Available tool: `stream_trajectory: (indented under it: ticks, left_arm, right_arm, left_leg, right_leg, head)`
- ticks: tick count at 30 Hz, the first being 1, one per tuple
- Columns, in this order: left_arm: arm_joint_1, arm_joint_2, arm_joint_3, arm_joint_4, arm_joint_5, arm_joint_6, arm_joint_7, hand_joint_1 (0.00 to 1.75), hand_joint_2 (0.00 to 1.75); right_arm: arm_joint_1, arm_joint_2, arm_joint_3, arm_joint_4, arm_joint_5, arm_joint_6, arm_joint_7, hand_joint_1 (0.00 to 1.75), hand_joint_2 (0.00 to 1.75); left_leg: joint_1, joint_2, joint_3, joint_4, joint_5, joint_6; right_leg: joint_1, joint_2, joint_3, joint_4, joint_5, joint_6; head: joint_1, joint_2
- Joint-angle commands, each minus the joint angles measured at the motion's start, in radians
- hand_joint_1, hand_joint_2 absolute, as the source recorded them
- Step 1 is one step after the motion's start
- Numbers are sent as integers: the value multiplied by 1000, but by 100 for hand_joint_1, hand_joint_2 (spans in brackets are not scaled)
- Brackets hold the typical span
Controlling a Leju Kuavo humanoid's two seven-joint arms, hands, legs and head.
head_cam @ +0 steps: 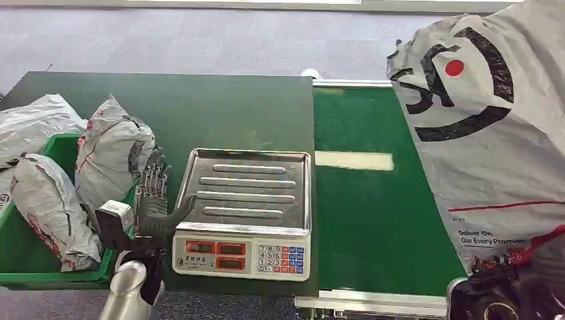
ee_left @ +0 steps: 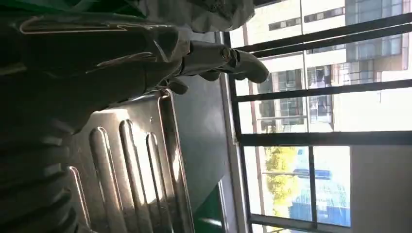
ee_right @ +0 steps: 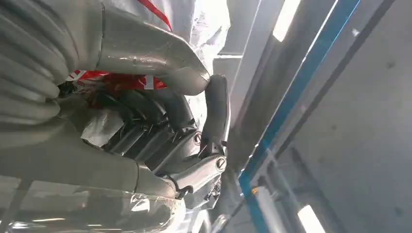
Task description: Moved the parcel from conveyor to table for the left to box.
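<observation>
- Fingers of the right hand (ee_right: 160, 121) are curled tight around the bottom edge of the grey courier parcel (head_cam: 490, 127), pinching the plastic between the thick thumb and the darker fingers, as the right wrist view shows; from the head view that hand sits low at the right, under the bag.
- Held up above that hand, the parcel hangs clear of the green conveyor belt (head_cam: 373, 220), its black swirl logo, red dot and red stripe facing the camera, with "Deliver On Our Every Promise" printed near the bottom.
- Beside the belt, on the side away from the right hand, lies the dark green table (head_cam: 220, 110).
- Left hand (head_cam: 154, 200) stands upright over the table with fingers spread and straight, holding nothing, its thumb reaching towards the near left corner of the scale's tray.
- Just beside that hand sits a digital weighing scale (head_cam: 241, 257) with red displays and a coloured keypad, topped by a ribbed steel tray (head_cam: 246, 190); the left wrist view shows the tray's ridges close under the hand.
- On the hand's other side a green plastic bin (head_cam: 40, 267) holds grey parcels (head_cam: 110, 160), one leaning near the fingers, another (head_cam: 50, 207) lower in the bin.
</observation>
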Motion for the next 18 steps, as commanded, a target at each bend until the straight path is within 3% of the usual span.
stream_trajectory:
  ticks: [1, 7, 14, 18]
  left_arm:
    - [33, 5, 41, -96, 39, 57, -52, 0, 175]
    - [59, 24, 40, -102, 59, 72, -76, 0, 175]
    - [78, 44, 20, -84, 84, 84, -106, 0, 175]
    - [78, 41, 6, -80, 84, 84, -106, 0, 175]
  right_arm:
    - [-151, -134, 352, 429, 108, -3, -1, 175, 175]
    - [-259, -162, 572, 678, 87, 48, -1, 175, 175]
    - [-324, -138, 629, 870, -5, 237, -1, 175, 175]
    - [-320, -148, 643, 889, -23, 258, -1, 175, 175]
  left_leg:
    - [1, 8, 2, -1, 0, 0]
    - [1, 10, 3, -2, 1, 0]
    - [0, 7, 3, -4, 2, 0]
    - [1, 2, 1, -1, 1, 0]
  right_leg:
    - [1, 7, -1, -2, 3, 0]
    - [1, 8, 0, -2, 3, -1]
    - [1, 6, 1, -3, 4, 0]
    - [1, 1, 1, -1, 1, 0]
  head:
    - [0, 0]
    - [0, 0]
    - [0, 0]
    - [0, 0]
